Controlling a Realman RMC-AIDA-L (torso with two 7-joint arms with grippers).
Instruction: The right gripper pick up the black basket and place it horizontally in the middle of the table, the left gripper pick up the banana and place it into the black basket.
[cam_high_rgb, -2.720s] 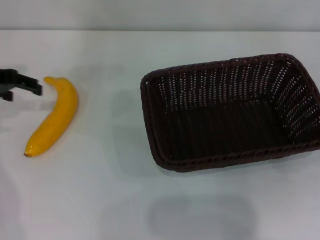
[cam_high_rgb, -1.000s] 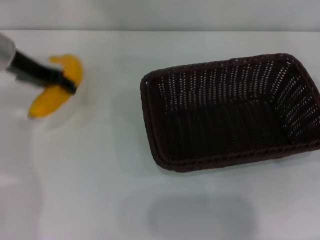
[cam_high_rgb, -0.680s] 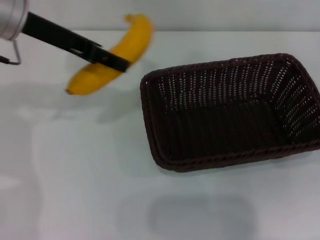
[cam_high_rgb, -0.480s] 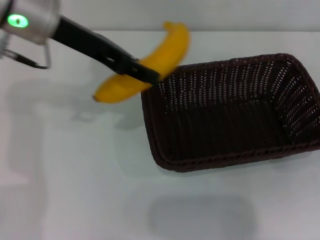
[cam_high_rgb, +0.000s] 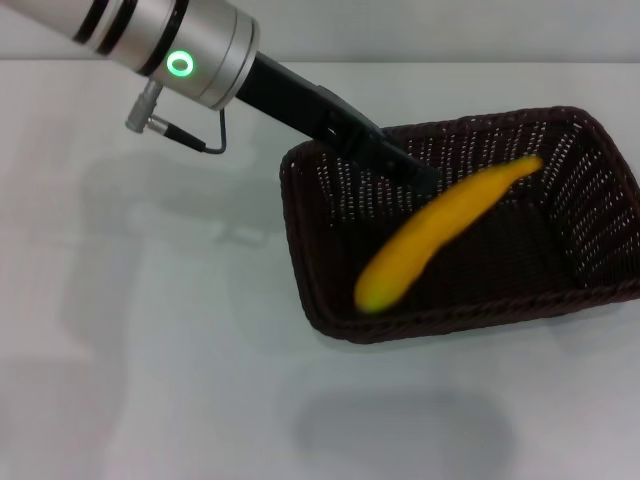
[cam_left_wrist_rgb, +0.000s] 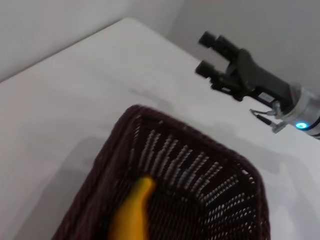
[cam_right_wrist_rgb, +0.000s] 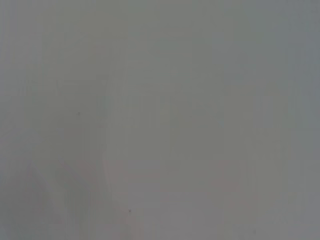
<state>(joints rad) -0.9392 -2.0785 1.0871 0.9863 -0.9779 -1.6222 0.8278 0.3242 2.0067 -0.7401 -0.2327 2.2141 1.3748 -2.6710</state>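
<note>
Banana (cam_high_rgb: 440, 228) moved over black basket (cam_high_rgb: 330, 310), left gripper (cam_high_rgb: 418, 182) releasing

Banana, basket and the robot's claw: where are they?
banana (cam_high_rgb: 440, 235): head view, middle of its yellow body.
black basket (cam_high_rgb: 310, 300): head view, near left corner's rim.
left gripper (cam_high_rgb: 405, 170): head view, black fingers' tip.

You have one black basket (cam_high_rgb: 470, 235) on the one white table (cam_high_rgb: 150, 380). Over the basket is one banana (cam_high_rgb: 440, 232), and no second fruit lies near it. Two grippers show: the left gripper (cam_high_rgb: 420, 182), reaching over the basket's rim, and the right gripper (cam_left_wrist_rgb: 212, 55), seen from the left wrist, well beyond the basket's far corner.
</note>
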